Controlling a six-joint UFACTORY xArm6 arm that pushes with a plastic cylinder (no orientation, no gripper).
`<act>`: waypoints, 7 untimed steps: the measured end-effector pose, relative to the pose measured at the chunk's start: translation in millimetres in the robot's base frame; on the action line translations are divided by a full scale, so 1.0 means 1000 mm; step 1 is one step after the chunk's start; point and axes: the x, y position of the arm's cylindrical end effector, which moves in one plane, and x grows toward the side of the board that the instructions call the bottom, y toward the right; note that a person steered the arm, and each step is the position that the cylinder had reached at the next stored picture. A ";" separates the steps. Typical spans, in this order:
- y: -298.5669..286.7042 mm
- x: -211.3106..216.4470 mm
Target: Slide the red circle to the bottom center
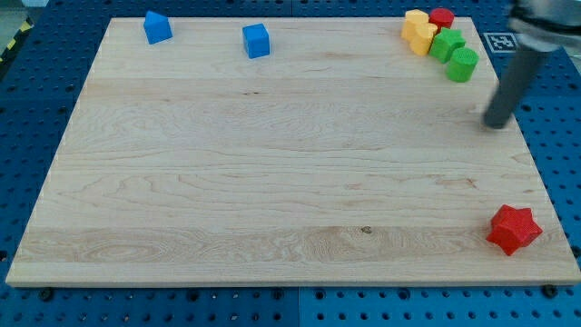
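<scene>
The red circle (pixel 442 16) sits at the board's (pixel 272 163) top right corner, at the head of a tight cluster: two yellow blocks (pixel 418 31) touch it on the left, and two green blocks (pixel 455 53) lie just below it. To do this step well, I judge that my tip (pixel 496 123) must get above the red circle, at the top edge, and push down and to the left toward the bottom centre. The greens stand in that line, so a push straight down would drag them along; working the circle out sideways first, or clearing the greens, seems safer.

Left to right: a blue block (pixel 157 27) near the top left, a blue cube (pixel 257 41) right of it, then the cluster, then my tip, with a red star (pixel 514 229) at bottom right.

The rod leans in from the upper right. My tip rests near the right edge, below and right of the greens, touching no block. It holds nothing; it only pushes.
</scene>
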 end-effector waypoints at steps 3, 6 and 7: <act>0.033 -0.101; -0.027 -0.224; -0.045 -0.224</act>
